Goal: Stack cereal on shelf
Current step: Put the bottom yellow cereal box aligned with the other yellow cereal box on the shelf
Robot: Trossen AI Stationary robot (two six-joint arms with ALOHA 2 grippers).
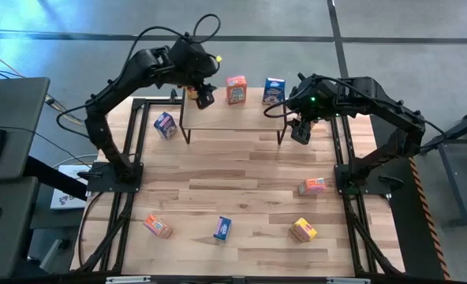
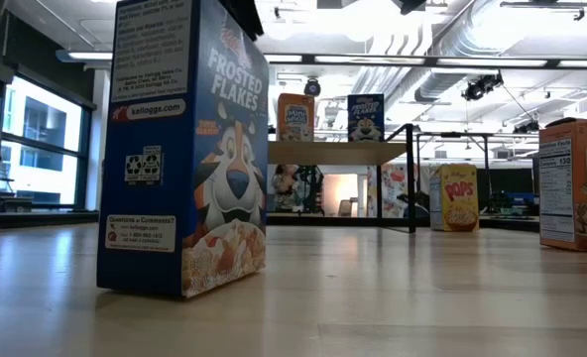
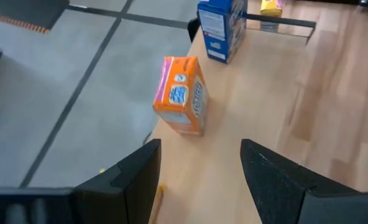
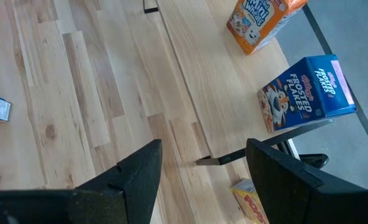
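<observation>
Three cereal boxes up on the shelf (image 1: pixel 218 118): orange-red Mini-Wheats box (image 1: pixel 236 89), blue Frosted Flakes box (image 1: pixel 274 91) and a yellow box. Still down on the worktop (image 1: pixel 241 197): several more, among them a yellow Pops box (image 2: pixel 458 197). Left gripper (image 3: pixel 199 165) above the shelf's end, right gripper (image 4: pixel 202 165) beside it, fingers of both parted, grasping nothing.

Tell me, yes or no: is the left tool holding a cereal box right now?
No. The left wrist view shows the left tool open with mostly bare shelf between its fingers; the orange box stands ahead, untouched.
</observation>
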